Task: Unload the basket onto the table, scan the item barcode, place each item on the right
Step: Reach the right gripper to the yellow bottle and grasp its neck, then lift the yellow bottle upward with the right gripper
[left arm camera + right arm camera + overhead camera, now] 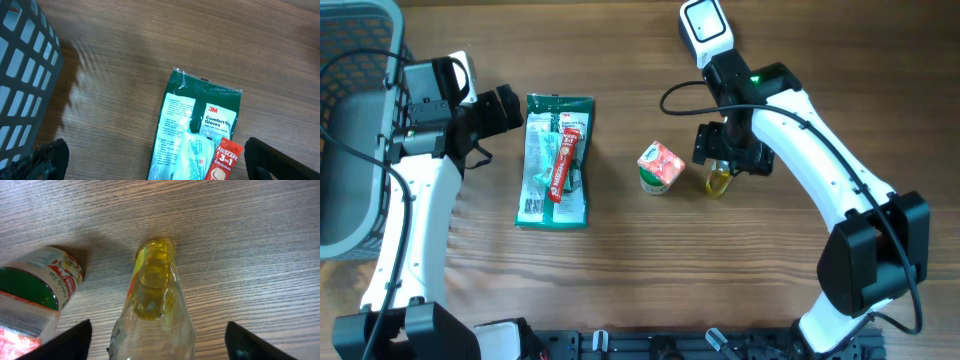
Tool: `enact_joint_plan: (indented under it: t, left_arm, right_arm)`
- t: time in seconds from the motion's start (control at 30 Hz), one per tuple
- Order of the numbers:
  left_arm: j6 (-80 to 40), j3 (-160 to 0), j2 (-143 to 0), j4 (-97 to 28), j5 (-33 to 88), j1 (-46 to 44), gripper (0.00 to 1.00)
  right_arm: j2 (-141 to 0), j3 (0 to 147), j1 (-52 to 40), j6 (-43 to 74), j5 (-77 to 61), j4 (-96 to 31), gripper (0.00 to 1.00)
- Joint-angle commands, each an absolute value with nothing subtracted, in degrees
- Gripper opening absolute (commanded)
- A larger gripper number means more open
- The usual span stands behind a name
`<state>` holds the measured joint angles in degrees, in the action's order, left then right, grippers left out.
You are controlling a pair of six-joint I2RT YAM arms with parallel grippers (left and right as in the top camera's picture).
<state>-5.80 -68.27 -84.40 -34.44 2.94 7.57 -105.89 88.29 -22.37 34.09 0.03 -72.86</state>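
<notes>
**Bottle sits between the right fingers, ungripped**

Bottle (718, 182), clear with yellow liquid, is on the desk (640, 290) right of centre, roughly midway between the far and near edges. The right gripper (725, 160) hangs directly over it and hides most of it from overhead. In the right wrist view the fingers (67, 341) stand apart, one on each side of the bottle, with bare wood showing in both gaps, so the gripper is released and grasps nothing. The bottle stands upright.

Just beside the bottle, toward the desk's centre, is a small tub (660, 167) with a green top and a red and white packet resting on it; bottle and tub are close but apart.

Left of centre lies a green gloves pack (542, 190) with a red sachet (564, 165) on top of it. The left gripper (508, 107) is at the pack's far left corner, spread wide and holding nothing. A grey basket (340, 230) sits at the desk's left edge.
</notes>
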Motion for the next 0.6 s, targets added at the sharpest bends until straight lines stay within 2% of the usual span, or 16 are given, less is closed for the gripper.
enact_joint_plan:
  t: [0.0,0.57]
  left_arm:
    - [-4.7,-69.1,-83.6,-34.3,3.4,7.8,1.0]
    - [-4.7,-69.1,-83.6,-34.3,3.4,7.8,1.0]
  right_arm:
    - [-106.8,87.7,-22.7,34.5,-0.6,-72.9,0.81]
    - [-106.8,87.5,-22.7,34.5,-1.6,-73.5,0.75]
